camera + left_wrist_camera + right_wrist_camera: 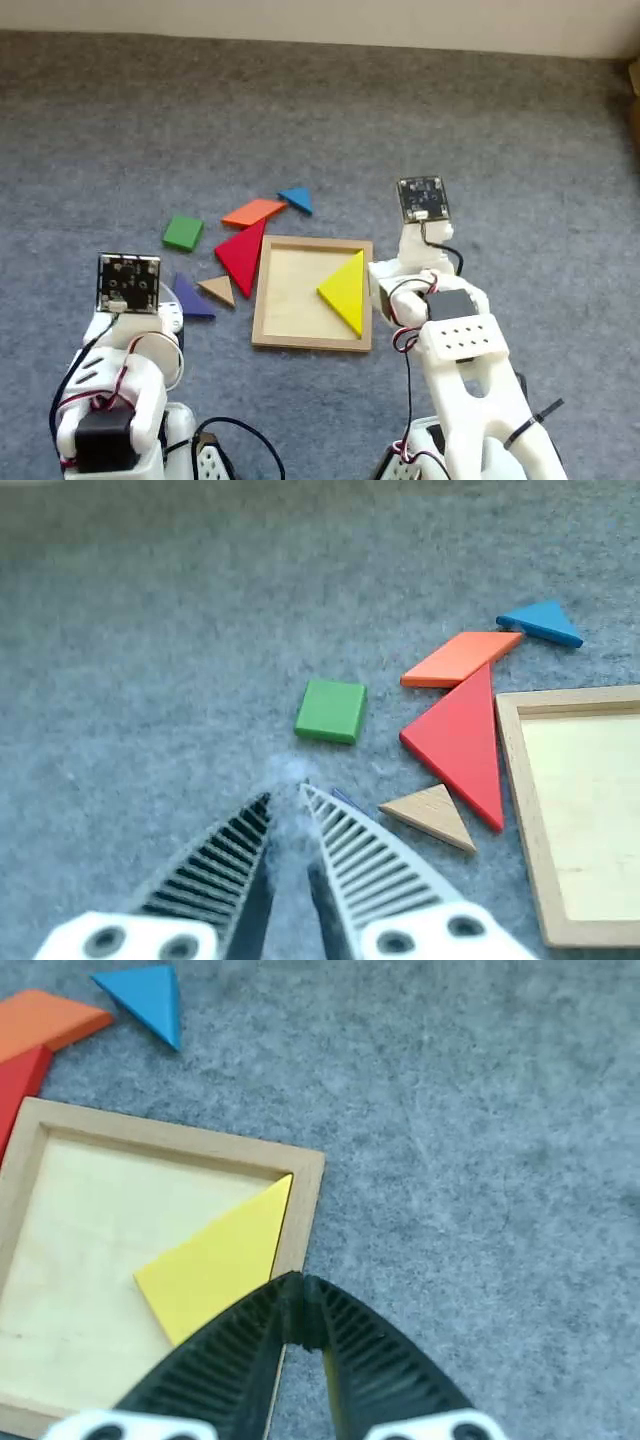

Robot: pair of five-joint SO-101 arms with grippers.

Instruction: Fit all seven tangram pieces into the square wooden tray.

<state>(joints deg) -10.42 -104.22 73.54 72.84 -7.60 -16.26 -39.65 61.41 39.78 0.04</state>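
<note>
Square wooden tray [312, 243] sits mid-table [500, 150], pale, with the yellow triangle [345, 288] lying flat inside along its right side. Right gripper [292, 1282], jaws pressed together on nothing, hangs over that triangle's edge by the rim. Off to the tray's left: red triangle [243, 255] just beside the rim, orange parallelogram [253, 212], blue triangle [296, 200], green square [183, 233], tan triangle [218, 289], purple triangle [190, 300]. Left gripper [285, 795], jaws a crack apart and empty, sits just beside the purple piece, with the green square beyond its tips.
</note>
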